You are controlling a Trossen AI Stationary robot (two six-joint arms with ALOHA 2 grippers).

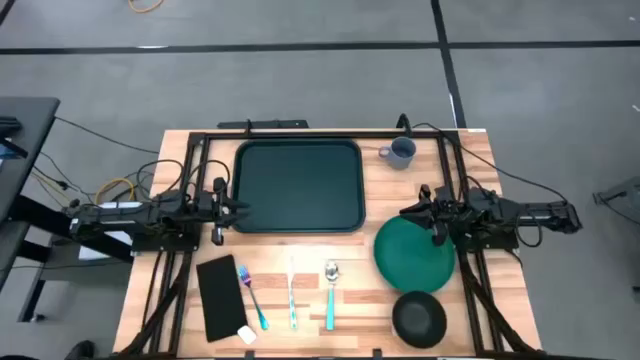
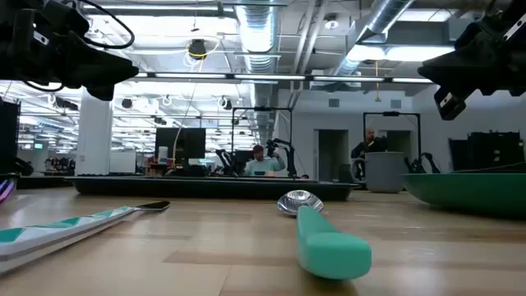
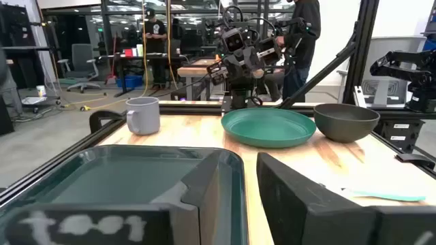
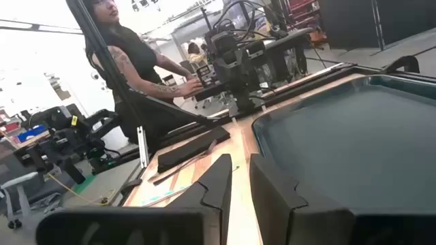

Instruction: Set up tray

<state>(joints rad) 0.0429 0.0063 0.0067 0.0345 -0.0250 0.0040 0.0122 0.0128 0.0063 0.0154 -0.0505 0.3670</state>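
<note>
The dark green tray (image 1: 297,186) lies flat on the far middle of the table. My left gripper (image 1: 232,208) hovers at the tray's left rim (image 3: 235,178), its fingers a narrow gap apart, touching nothing. My right gripper (image 1: 408,212) hovers just right of the tray, above the far-left edge of the round green plate (image 1: 415,253), also narrowly open and empty. The low view shows both arms held above the table. In the right wrist view my right gripper (image 4: 240,162) looks across the tray (image 4: 354,136) toward the left arm.
A grey mug (image 1: 399,152) stands right of the tray's far corner. A dark bowl (image 1: 418,317) sits near the plate. Along the near edge lie a black napkin (image 1: 220,297), fork (image 1: 250,297), knife (image 1: 292,295) and spoon (image 1: 331,292). A person (image 4: 129,61) stands beyond the table's left side.
</note>
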